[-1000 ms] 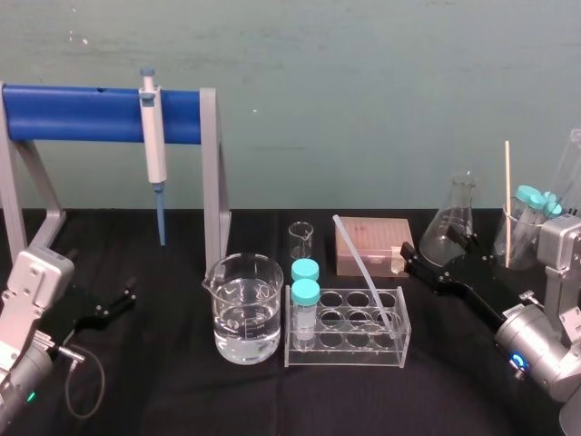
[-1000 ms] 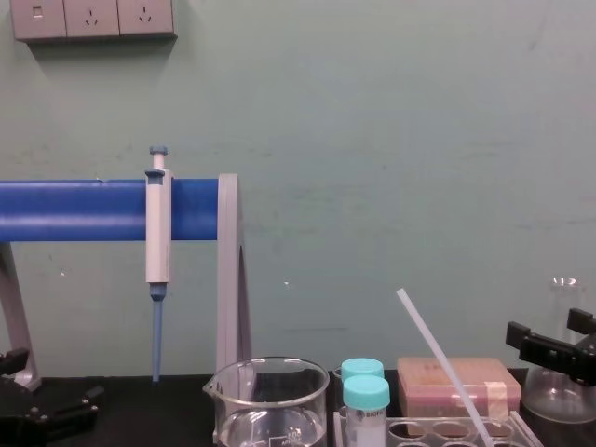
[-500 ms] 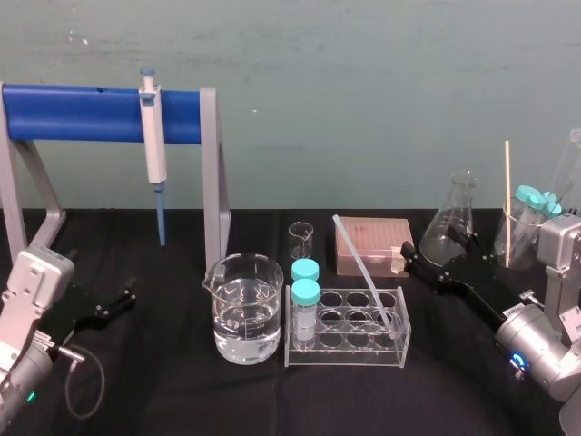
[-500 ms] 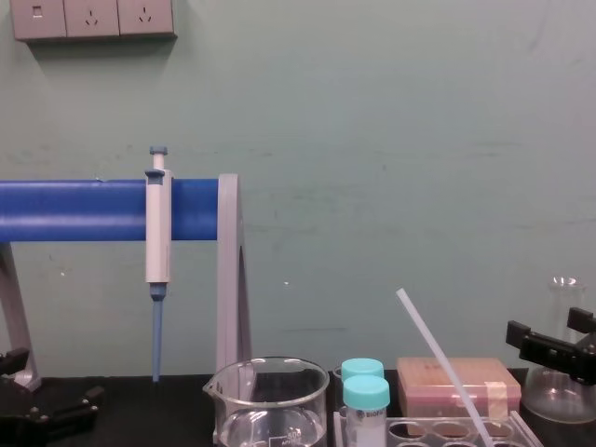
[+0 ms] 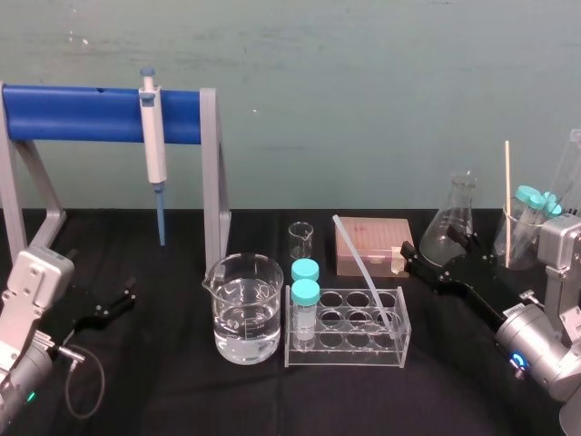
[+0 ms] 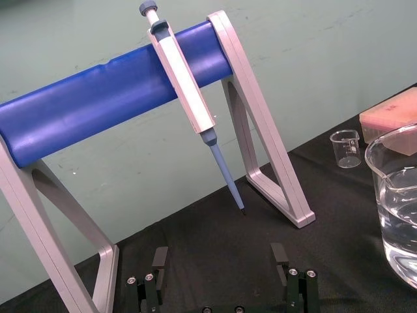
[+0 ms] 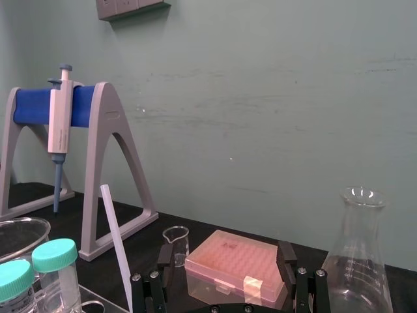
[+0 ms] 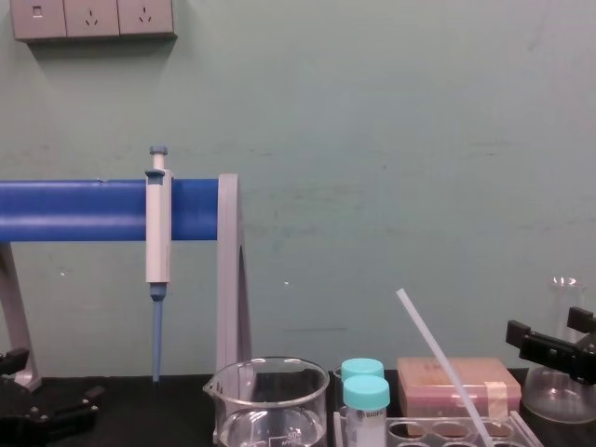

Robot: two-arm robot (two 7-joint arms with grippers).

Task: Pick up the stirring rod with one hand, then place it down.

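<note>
Status: stirring rod [image 5: 361,269] not yet grasped. Its foot sits in a well nearer the front, at the 3 o'clock end of the test tube rack [image 5: 345,355]; its top leans out toward 11 o'clock, free of everything.

Right gripper [image 5: 438,252] is at about 2 o'clock from the rack, low over the black table, jaws spread wide and empty. In the right wrist view the pink tip box [image 7: 238,264] lies between its fingers and beyond them. The conical flask [image 5: 454,218] stands just beside the gripper, at its 1 o'clock. Left gripper [image 6: 219,257] is parked at 9 o'clock, also spread and empty.

Risks, as judged:
- The path to the rod runs past the tip box and flask. A wide jaw could clip the flask and topple it.
- The rod is thin and looks smooth. A pinch far from its middle may let it pivot or slip once lifted.
- The foot is captive in the well. Pulling sideways instead of along the rod's slant would lever the light rack, jolting the capped tubes [image 5: 305,292] at 9 o'clock and perhaps the water beaker [image 5: 243,313].
- Setting it flat on the table, it may roll.
</note>
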